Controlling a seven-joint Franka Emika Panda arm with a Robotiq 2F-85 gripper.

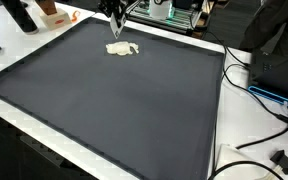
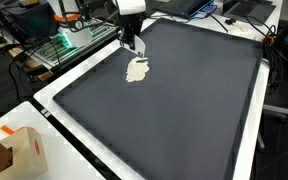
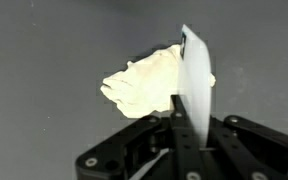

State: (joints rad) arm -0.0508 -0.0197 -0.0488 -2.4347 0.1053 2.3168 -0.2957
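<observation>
A flattened cream-coloured piece of dough lies on a large dark mat [image 1: 114, 110] [image 2: 184, 110], near one edge of it. My gripper [image 1: 117, 22] [image 2: 136, 46] hangs just above the dough, a little to one side. In the wrist view the dough [image 3: 144, 85] sits ahead and left of the gripper [image 3: 185, 102]. The two black fingers stand close together, shut on a thin white strip [image 3: 195, 65] that sticks up between them, blurred. What the strip is made of cannot be made out.
White table rim [image 1: 220, 120] frames the mat. Black cables [image 1: 256, 92] and a small black part [image 1: 282, 158] lie beside it. A cardboard box [image 2: 22, 150] stands near one corner. Electronics [image 2: 59, 45] sit behind the robot base.
</observation>
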